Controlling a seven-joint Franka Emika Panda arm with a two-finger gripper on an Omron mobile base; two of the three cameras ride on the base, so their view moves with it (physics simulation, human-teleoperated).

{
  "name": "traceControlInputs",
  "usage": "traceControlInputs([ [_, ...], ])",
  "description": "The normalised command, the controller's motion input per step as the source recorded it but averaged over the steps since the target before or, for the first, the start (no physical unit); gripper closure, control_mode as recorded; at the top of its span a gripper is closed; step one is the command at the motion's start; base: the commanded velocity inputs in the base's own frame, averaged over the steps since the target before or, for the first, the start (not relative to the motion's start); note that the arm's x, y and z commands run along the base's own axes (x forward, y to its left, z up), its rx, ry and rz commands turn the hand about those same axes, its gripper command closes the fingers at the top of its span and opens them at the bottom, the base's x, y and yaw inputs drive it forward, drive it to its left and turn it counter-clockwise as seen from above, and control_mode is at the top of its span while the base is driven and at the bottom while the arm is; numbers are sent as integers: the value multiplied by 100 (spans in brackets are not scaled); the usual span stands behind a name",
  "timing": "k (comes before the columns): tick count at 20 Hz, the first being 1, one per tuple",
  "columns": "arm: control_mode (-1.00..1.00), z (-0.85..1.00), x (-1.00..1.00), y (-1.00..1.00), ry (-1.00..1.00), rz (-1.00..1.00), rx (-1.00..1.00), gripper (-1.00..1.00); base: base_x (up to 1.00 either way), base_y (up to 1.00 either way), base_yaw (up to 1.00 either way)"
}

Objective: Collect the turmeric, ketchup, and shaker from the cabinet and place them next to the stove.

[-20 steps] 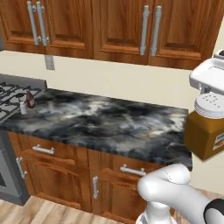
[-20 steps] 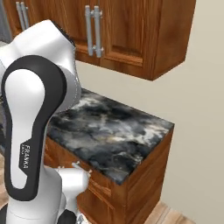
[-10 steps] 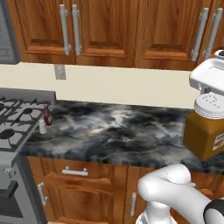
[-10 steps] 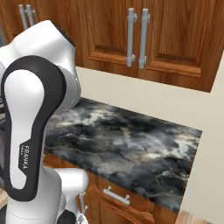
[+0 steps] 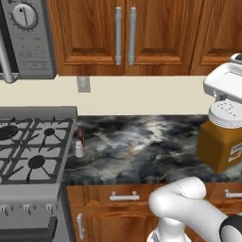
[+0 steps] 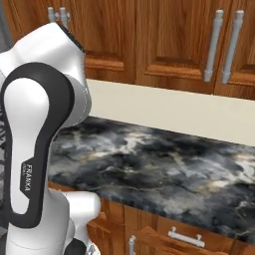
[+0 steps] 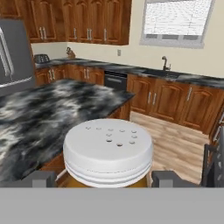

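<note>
Carrying: you have the turmeric in the claw, the jaws spread wide around the jar body, one finger on each side under the white lid.
Turmeric position: it hangs in the air at the right of the left base view, above the dark marbled surface and well apart from the stove.
Done, as I judge it: the ketchup and the shaker stand together on the surface just beside the stove's right edge, so two of three look delivered.
Left: you need to bring the jar across to that same spot and set it down.
Cabinet: the doors above the surface are shut.
Left base view gives you: stove, both small containers, the jar from the side.
Hand view gives you: the lid's sprinkle holes from above and the fingers' placement.
Right base view gives you: the arm and bare surface.
</note>
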Motion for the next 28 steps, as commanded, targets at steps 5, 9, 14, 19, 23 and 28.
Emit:
traceControlInputs([
  [5, 100, 0, 0, 0, 0, 0, 0, 100, 25, 75, -29],
  [9, 100, 0, 0, 0, 0, 0, 0, 100, 14, 71, -28],
  [14, 100, 0, 0, 0, 0, 0, 0, 100, 3, 56, -25],
  [19, 100, 0, 0, 0, 0, 0, 0, 100, 22, 52, -25],
  [23, 100, 0, 0, 0, 0, 0, 0, 100, 29, 48, -24],
  [28, -100, 0, 16, 7, 0, -6, -1, 100, 21, 28, -13],
])
